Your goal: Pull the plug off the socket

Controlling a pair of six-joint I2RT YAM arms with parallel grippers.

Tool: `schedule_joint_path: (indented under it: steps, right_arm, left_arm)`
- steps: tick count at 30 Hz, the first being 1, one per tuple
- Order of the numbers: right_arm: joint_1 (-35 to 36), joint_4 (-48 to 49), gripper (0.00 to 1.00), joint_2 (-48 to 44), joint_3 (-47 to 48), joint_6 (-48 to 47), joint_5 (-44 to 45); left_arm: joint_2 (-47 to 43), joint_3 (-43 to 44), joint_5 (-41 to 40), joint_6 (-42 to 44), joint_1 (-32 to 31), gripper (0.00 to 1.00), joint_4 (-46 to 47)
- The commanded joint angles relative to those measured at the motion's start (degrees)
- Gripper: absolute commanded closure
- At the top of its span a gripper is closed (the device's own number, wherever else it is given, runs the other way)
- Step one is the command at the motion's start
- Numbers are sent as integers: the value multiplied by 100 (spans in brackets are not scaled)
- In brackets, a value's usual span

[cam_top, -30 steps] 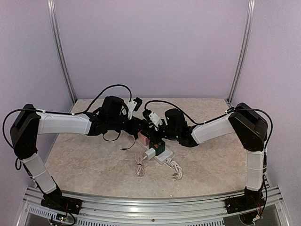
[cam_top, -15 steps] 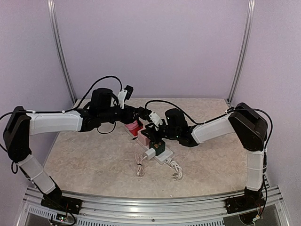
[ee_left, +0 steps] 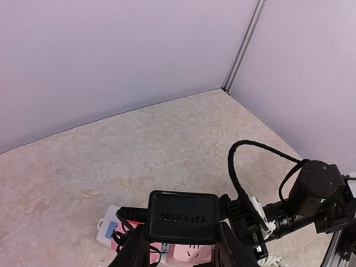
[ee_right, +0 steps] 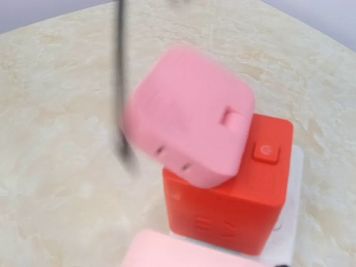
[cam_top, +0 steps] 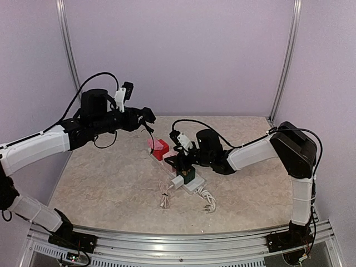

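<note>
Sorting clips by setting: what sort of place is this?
Probably a lab robot cell, not a home: plain lilac walls with metal corner posts, a stone-patterned table, and the left arm and right arm bolted to a rail at its near edge.

**Your two arms: white shells, black joints**

You'll find the left arm (cam_top: 39,149) and right arm (cam_top: 248,153) built alike, with smooth white link covers set between rounded black joint housings; the largest is the black block (cam_top: 296,148) on the right arm. Each rises from a black base (cam_top: 71,240) fixed to a ribbed metal rail (cam_top: 178,247) along the bottom of the top view. Thin black cables (cam_top: 83,92) arc loosely off both forearms. A white bracket carries the black wrist camera (cam_top: 127,89) on the left arm. The left gripper (cam_top: 148,115) and right gripper (cam_top: 179,162) are black. In your left wrist view, the right arm's round black motor housing (ee_left: 318,181) shows a small green dot.
</note>
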Motion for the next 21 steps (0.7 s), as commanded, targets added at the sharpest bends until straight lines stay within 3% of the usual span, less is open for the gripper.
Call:
schedule_joint_path:
  steps: [1,6,10,15,21]
  right_arm:
    - [-17,-629,23,90,-272,-38,-51]
    - [-23,-566,17,43,-263,15,-62]
    - [-35,-506,16,13,-262,24,-75]
    - [-59,-306,15,-139,-426,42,-16]
    - [-128,37,13,-321,-683,116,-167]
  left_arm:
    - [-659,215,-564,-228,252,100,-740]
    - [-960,388,-1161,-564,679,100,-1619]
    - [-798,347,-1157,-825,1324,100,-2051]
    - [-114,267,-1086,-997,2090,100,-2257]
    - [935,668,-1037,-875,2503,100,-2315]
